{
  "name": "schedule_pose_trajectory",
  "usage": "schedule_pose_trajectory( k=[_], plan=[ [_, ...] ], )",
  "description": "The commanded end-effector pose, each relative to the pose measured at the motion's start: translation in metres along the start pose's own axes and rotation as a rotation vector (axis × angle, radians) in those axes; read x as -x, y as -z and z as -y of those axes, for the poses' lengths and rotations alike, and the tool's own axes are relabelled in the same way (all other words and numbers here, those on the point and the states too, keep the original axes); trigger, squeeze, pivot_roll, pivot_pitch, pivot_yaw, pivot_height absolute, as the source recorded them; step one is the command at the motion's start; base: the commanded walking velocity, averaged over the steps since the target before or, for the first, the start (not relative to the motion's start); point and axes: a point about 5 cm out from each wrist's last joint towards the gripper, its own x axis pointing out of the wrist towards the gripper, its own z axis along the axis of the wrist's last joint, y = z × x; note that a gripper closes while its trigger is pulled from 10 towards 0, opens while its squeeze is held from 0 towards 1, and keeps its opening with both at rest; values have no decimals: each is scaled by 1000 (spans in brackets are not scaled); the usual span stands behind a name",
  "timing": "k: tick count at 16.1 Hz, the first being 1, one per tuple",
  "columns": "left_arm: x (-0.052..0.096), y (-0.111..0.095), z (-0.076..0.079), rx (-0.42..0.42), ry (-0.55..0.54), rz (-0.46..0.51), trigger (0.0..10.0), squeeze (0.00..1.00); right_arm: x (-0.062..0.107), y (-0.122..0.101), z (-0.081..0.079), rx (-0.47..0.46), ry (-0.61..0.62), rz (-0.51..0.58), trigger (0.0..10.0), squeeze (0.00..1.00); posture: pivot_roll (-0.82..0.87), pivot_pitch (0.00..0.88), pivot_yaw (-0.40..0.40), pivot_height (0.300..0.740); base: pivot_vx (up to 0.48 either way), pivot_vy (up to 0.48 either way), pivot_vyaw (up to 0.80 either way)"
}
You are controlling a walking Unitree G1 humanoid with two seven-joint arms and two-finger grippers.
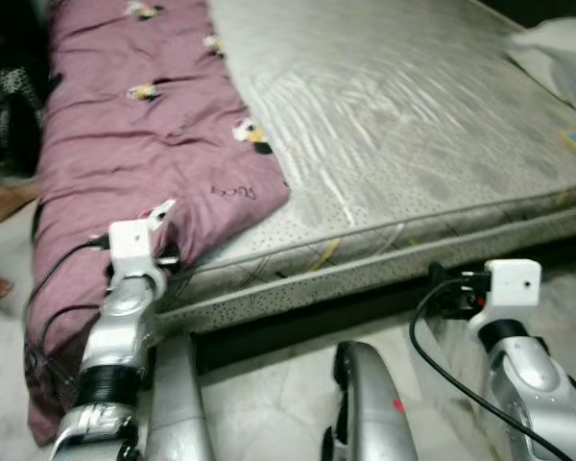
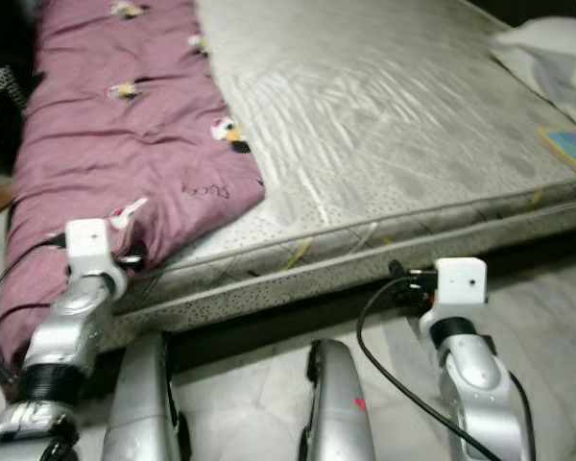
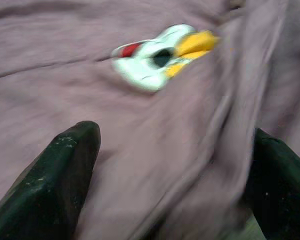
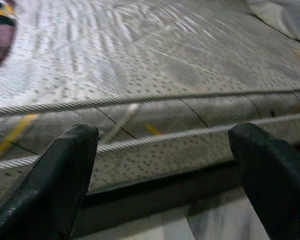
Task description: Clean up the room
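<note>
1. Left eye view: a mauve quilt [image 1: 144, 144] with small cartoon prints was seen lying along the 9 o'clock side of a bare grey mattress [image 1: 413, 144], its near end draped over the mattress edge towards the floor [image 1: 269, 403].
2. The left gripper [image 3: 170, 165] was recorded at about 8 o'clock in the head views, pressed against the overhanging quilt corner. In the left wrist view its two black fingers [image 3: 55, 180] were set wide, with quilt fabric bunched between them; a firm pinch on the cloth could not be confirmed.
3. A white, yellow and red cartoon print [image 3: 165, 55] was noted on the quilt just beyond the left fingertips.
4. The right gripper [image 4: 165, 175] was recorded at about 4 o'clock, low in front of the mattress's near side, apart from it. Its fingers [image 4: 55, 185] were spread wide, with nothing between them; the piped mattress edge and the dark gap beneath it were seen past the tips.
5. White bedding [image 1: 557, 48], possibly a pillow, was noted at the mattress's 2 o'clock corner; a flat object [image 2: 568, 146] with a blue face, possibly a book, lay just below it near the 3 o'clock edge.
6. A person's bare feet [image 1: 2, 200] were observed on the floor at 9 o'clock, beside the quilt.
7. Black cables were seen looped at both wrists.
</note>
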Motion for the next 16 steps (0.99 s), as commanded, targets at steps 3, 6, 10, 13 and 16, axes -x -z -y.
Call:
schedule_pose_trajectory(
  k=[3, 6, 10, 13, 16],
  plan=[
    [-6, -8, 9, -24, 34, 36, 10000, 0, 3, -5, 15, 21, 52, 7, 10000, 0, -140, 102, -44, 522, 0, 0, 0],
    [1, 8, 80, -393, 475, -15, 10000, 0, 4, -5, 13, 29, 59, 6, 10000, 0, -144, 102, -34, 522, 0, 0, 0],
    [24, 33, 121, -670, 773, -20, 10000, 0, 1, -8, 12, 28, 74, 19, 10000, 0, -148, 96, -25, 522, 0, 0, 0],
    [43, 46, 131, -787, 885, 45, 10000, 0, -3, -8, 11, 29, 75, 22, 10000, 0, -137, 82, -28, 522, 0, 0, 0],
    [48, 23, 132, -748, 806, 258, 10000, 0, -7, -10, 6, 26, 64, 37, 10000, 0, -127, 75, -32, 522, 0, 0, 0]
  ],
)
